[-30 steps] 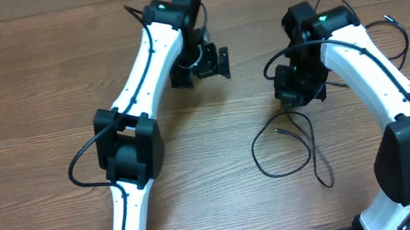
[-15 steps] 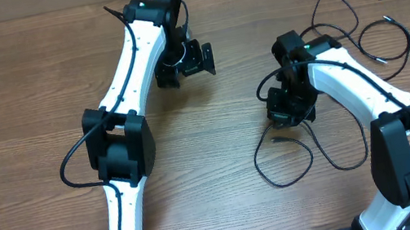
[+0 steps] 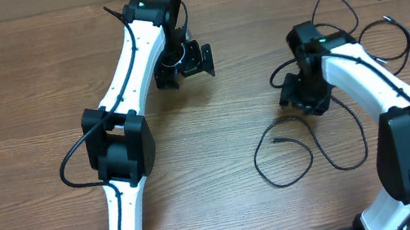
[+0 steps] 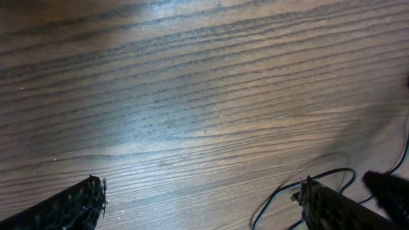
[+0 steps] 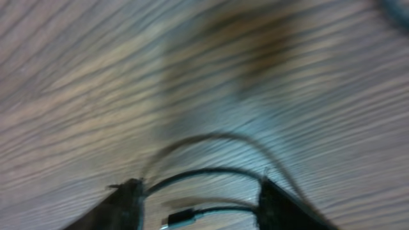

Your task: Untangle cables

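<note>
Spread wide: left tool (image 4: 199, 191), nothing between fingers (image 4: 70, 204), just bare surface (image 4: 192, 96). Parked upper centre of overhead, probably keeping out of way. Also spread: right tool (image 5: 199, 195), hanging low over cables (image 3: 286, 185) in right half. One loose loop lower right, rest strewn upper right. Guessing lining up on single strand. Blurry right wrist view shows cable arc and plug (image 5: 180, 219) in gap; overhead shows that in the open by right tool.
</note>
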`<action>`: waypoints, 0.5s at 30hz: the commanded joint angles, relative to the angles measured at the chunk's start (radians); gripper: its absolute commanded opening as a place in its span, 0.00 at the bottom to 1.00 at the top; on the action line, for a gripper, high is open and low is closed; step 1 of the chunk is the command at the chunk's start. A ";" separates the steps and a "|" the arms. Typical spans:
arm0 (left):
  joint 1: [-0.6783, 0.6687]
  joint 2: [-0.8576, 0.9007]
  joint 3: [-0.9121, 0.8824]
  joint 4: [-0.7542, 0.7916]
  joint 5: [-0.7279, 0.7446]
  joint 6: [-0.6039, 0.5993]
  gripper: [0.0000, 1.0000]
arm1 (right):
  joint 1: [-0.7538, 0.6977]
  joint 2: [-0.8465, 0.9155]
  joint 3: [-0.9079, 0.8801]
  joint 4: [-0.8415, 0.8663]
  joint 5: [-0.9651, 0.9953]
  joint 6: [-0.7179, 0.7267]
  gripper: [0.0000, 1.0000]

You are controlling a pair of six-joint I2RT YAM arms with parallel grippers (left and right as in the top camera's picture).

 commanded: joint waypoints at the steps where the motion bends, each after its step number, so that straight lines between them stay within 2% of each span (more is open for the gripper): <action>1: -0.023 -0.008 0.025 -0.010 -0.003 0.030 0.99 | -0.021 -0.031 -0.005 -0.004 0.031 0.013 0.72; 4: -0.037 -0.008 0.025 -0.014 -0.003 0.042 1.00 | -0.024 -0.031 -0.005 -0.004 0.036 0.013 0.91; 7: -0.053 -0.007 0.025 -0.014 -0.006 0.061 1.00 | -0.024 -0.031 -0.005 -0.009 -0.009 0.013 0.98; 12: -0.071 -0.007 0.023 0.003 -0.034 0.062 1.00 | -0.018 -0.031 -0.005 -0.067 -0.145 -0.074 1.00; 15: -0.072 -0.007 0.023 0.010 -0.034 0.050 1.00 | -0.014 -0.031 -0.005 -0.118 -0.150 -0.078 1.00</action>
